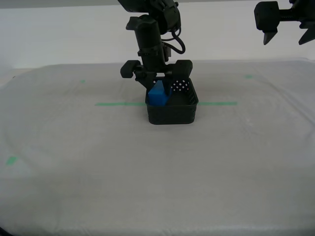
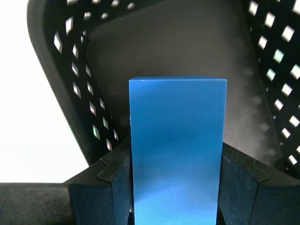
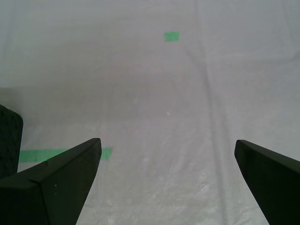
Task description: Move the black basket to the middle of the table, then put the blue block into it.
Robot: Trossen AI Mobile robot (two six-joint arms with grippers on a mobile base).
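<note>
My second gripper (image 1: 158,86) clamps the small bright-blue rectangular block (image 1: 158,95) over the square black perforated plastic basket (image 1: 173,112).

The basket sits on the whitish-grey cloth table (image 1: 74,162), on the thin green tape line (image 1: 118,103), near the middle of the exterior view. In the second wrist view the block (image 2: 177,150) stands between both jaws above the basket's floor (image 2: 187,51); whether its lower end touches that floor I can't quite tell. My first gripper (image 1: 285,38) hangs at the exterior view's upper right with its jaws wide apart (image 3: 166,154), holding nothing, well away from the basket.
</note>
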